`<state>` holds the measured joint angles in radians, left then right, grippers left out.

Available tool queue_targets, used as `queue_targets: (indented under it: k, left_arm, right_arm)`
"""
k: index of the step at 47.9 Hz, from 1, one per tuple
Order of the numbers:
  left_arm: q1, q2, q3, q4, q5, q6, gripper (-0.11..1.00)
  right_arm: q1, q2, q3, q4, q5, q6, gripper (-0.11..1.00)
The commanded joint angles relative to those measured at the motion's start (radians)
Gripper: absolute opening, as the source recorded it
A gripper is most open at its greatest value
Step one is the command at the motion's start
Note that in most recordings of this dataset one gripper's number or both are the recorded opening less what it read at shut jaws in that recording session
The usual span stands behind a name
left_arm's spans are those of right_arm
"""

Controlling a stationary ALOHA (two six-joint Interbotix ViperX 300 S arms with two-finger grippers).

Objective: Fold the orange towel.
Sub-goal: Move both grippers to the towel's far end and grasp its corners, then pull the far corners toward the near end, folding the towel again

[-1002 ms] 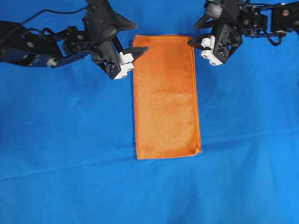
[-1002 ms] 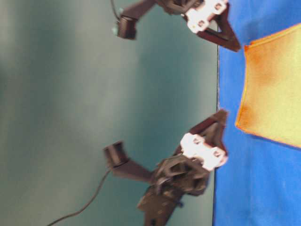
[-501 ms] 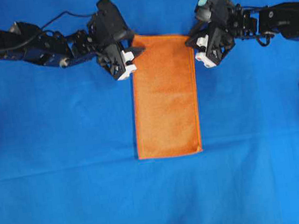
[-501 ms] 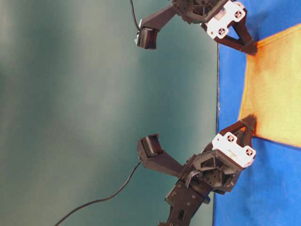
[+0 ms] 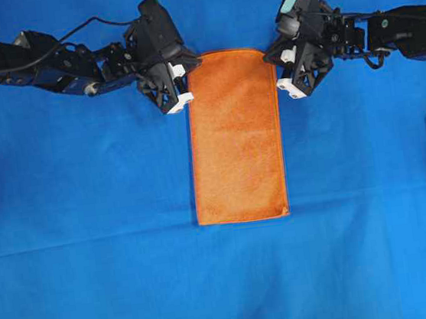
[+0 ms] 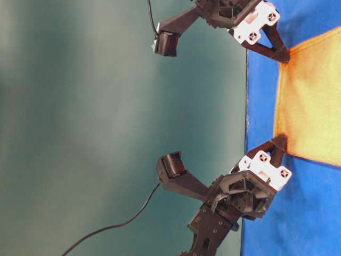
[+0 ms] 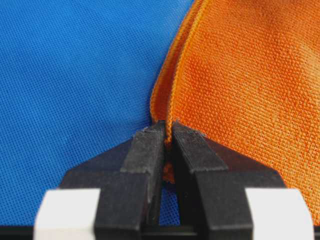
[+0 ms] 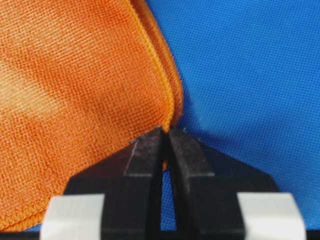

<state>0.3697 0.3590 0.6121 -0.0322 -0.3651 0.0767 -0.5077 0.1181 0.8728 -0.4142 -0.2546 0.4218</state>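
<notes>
Overhead view: the orange towel [image 5: 235, 135] lies as a long doubled rectangle on the blue cloth [image 5: 89, 220] that covers the desk. The left gripper [image 5: 187, 65] sits at the towel's far left corner and the right gripper [image 5: 270, 54] at its far right corner, each reaching in from its own side. The rest of the towel stretches flat, away from both grippers toward the near edge of the desk. No container is in sight.

Table-level view: the scene appears turned on its side. The left gripper [image 6: 281, 143] and the right gripper [image 6: 283, 55] each meet a corner of the towel [image 6: 311, 101] at the edge of the blue cloth [image 6: 261, 106], tips down on the surface.

Left wrist view: the left gripper [image 7: 167, 131] is nearly closed, its two black fingers [image 7: 145, 150] pinching the towel's [image 7: 240, 75] layered hem, which runs up and away from the tips. Blue cloth [image 7: 75, 65] lies to the left.

Right wrist view: the right gripper [image 8: 165, 132] is likewise clamped narrow on the rounded corner of the towel [image 8: 75, 90], which spreads up and to the left of the tips; blue cloth [image 8: 240, 65] lies to the right.
</notes>
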Motion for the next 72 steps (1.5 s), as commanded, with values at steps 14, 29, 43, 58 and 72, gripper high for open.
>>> queue_targets:
  k: [14,29,43,58,72]
  left_arm:
    - [0.063,-0.066,-0.034,0.003,-0.002,0.003,0.02]
    - [0.055,-0.101,-0.034,0.003,0.031,0.003,0.02]
    - [0.006,-0.238,0.009,0.003,0.101,0.005,0.02]
    - [-0.117,-0.351,0.075,0.003,0.153,0.031,0.02]
    - [-0.270,-0.356,0.106,0.000,0.212,0.003,0.02]
  right_arm:
    - [-0.052,-0.072,-0.031,-0.003,0.017,-0.020,0.03]
    - [-0.055,-0.083,-0.048,-0.003,0.017,-0.037,0.03]
    - [-0.003,-0.224,-0.026,-0.002,0.094,-0.031,0.03]
    - [0.178,-0.380,0.020,0.026,0.209,-0.017,0.03]
    - [0.321,-0.374,0.066,0.106,0.207,-0.015,0.03]
